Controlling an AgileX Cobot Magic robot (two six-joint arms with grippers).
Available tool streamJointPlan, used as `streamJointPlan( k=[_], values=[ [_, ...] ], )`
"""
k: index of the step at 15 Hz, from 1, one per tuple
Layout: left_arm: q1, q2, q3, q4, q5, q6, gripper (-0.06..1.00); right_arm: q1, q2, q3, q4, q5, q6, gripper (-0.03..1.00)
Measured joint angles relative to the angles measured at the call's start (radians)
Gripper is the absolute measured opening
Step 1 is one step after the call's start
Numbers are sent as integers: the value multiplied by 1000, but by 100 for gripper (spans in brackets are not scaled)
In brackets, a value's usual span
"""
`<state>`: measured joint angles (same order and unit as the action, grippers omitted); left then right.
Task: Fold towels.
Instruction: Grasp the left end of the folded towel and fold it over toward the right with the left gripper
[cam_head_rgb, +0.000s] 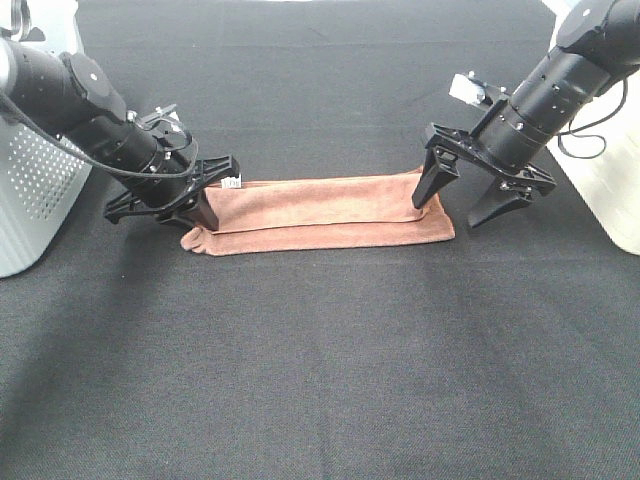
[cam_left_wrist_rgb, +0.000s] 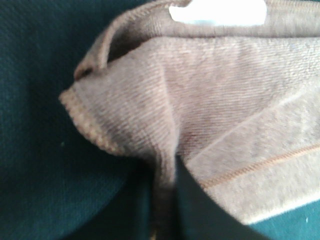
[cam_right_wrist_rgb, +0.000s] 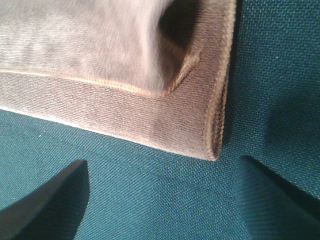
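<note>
Towel (cam_head_rgb: 320, 212) fabric is clamped in the left gripper (cam_head_rgb: 203, 212), whose jaws pinch the strip's left end near its white label (cam_head_rgb: 231, 183), probably so that end can be carried over for the next fold. The right gripper (cam_head_rgb: 466, 200) hangs just over the opposite end, jaws spread wide with nothing between them, seemingly lined up to take that corner. The brown strip, already folded narrow, lies lengthwise on the black table (cam_head_rgb: 320, 380) between the two arms.
</note>
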<state>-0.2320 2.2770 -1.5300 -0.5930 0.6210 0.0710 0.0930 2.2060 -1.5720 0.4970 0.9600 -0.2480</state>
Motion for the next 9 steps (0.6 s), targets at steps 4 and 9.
streamJointPlan(
  k=[4, 9],
  values=[
    [0, -51, 0, 135, 55, -52, 5, 0, 0, 0, 0, 0, 0, 75],
    [0, -156, -139, 541, 312, -278, 5, 0, 0, 0, 1, 0, 0, 75]
  ],
)
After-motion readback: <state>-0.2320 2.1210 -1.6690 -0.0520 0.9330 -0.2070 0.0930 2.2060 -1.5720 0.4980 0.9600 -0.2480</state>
